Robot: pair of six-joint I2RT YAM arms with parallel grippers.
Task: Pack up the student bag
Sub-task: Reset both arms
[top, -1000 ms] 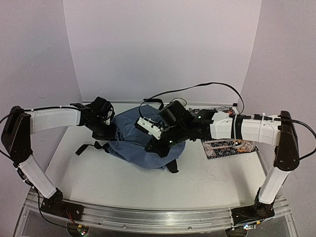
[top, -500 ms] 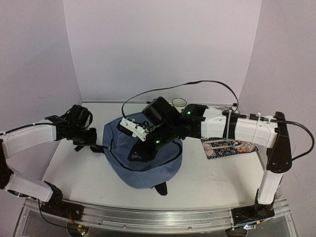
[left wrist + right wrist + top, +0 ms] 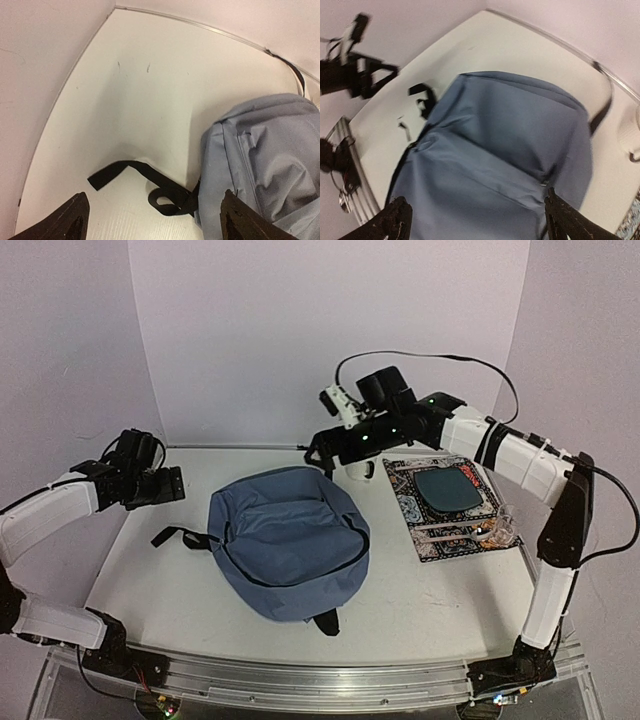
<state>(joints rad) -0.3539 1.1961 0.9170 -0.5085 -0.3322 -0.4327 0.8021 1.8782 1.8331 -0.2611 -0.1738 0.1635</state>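
Left gripper (image 3: pixel 168 486) hangs over the left side of the white table (image 3: pixel 150 585), jaws spread and empty; the right gripper (image 3: pixel 322 448) hovers likewise near the far edge. Between them the slate-blue backpack (image 3: pixel 290 550) lies flat mid-table, a black strap (image 3: pixel 178 537) trailing left. To its right, a patterned mat (image 3: pixel 430 535) carries a dark teal wallet (image 3: pixel 450 490). From the left wrist, wide-set fingertips (image 3: pixel 70 220) frame the looped strap, with the bag's corner at right. From the right wrist, blurred, the bag fills the view beneath parted fingers.
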